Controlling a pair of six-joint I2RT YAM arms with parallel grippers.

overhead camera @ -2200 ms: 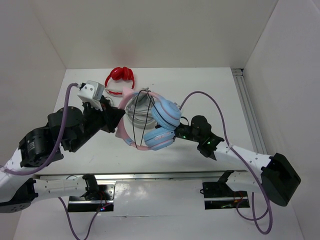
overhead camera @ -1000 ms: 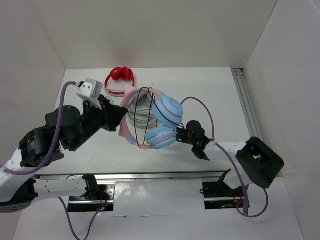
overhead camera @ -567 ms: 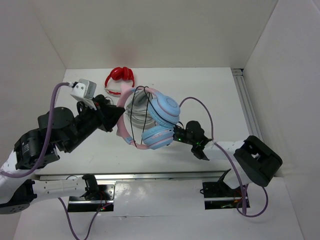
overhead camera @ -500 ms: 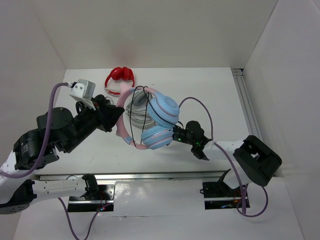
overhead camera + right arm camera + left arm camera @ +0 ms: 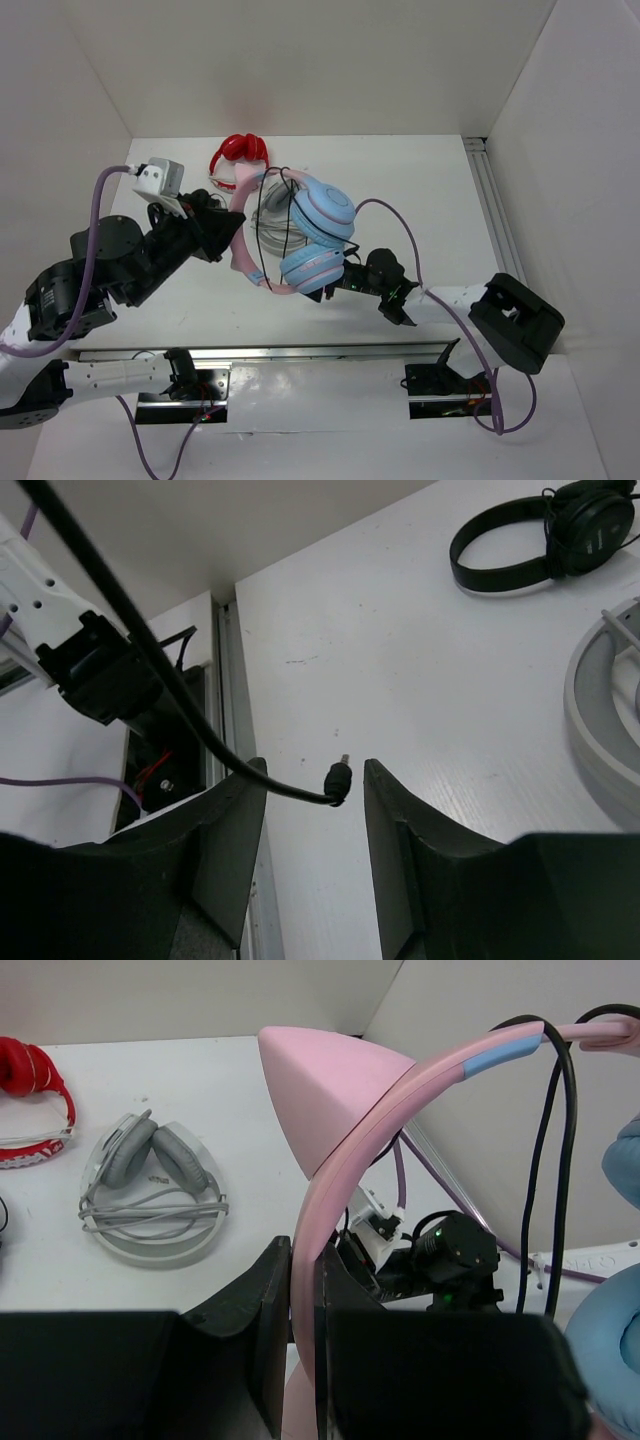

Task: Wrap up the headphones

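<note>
The headphones (image 5: 322, 212) have light blue ear cups, a pink headband and pink cat ears. They hang above the table. My left gripper (image 5: 232, 232) is shut on the headband (image 5: 306, 1290), with a cat ear (image 5: 330, 1080) just beyond the jaws. The thin black cable (image 5: 545, 1160) loops over the headband and hangs down. My right gripper (image 5: 335, 283) sits just under the lower ear cup. In the right wrist view it (image 5: 313, 770) is open, and the cable's plug (image 5: 338, 777) dangles free between the fingers.
A grey pair of headphones (image 5: 150, 1185) lies on the table under the held pair. A red pair (image 5: 240, 150) lies at the back. A black pair (image 5: 540, 535) lies on the table. A metal rail (image 5: 495, 220) runs along the right wall.
My left gripper has kept the headphones in nearly the same place. My right gripper has moved left, in under the lower ear cup, with the plug now between its open fingers.
</note>
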